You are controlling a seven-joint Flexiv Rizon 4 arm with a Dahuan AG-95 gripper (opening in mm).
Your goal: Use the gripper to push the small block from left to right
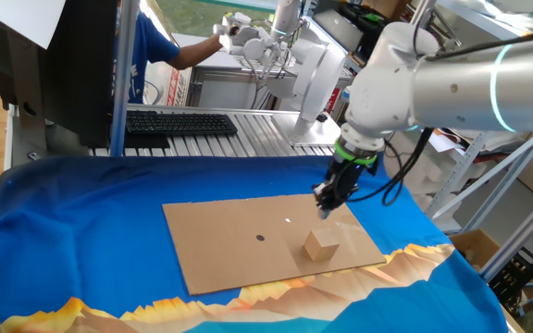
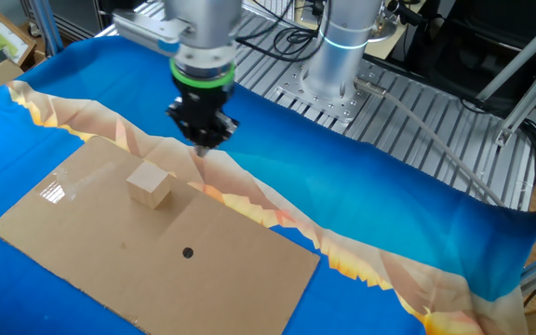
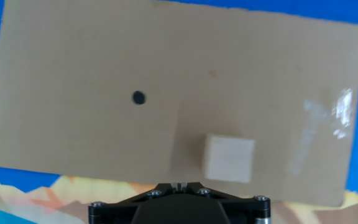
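No readable text, label, brand name, number or sign appears in any of the three views. The cardboard sheet (image 1: 271, 240) carries only a small dark dot (image 1: 260, 237), which is a plain mark and not a letter or figure. The wooden block (image 1: 321, 245) has bare, unprinted faces. The black keyboard (image 1: 179, 122) at the back is too small and blurred for any key legends to be made out. The blue cloth (image 2: 408, 195) shows only a coloured pattern, no wording.
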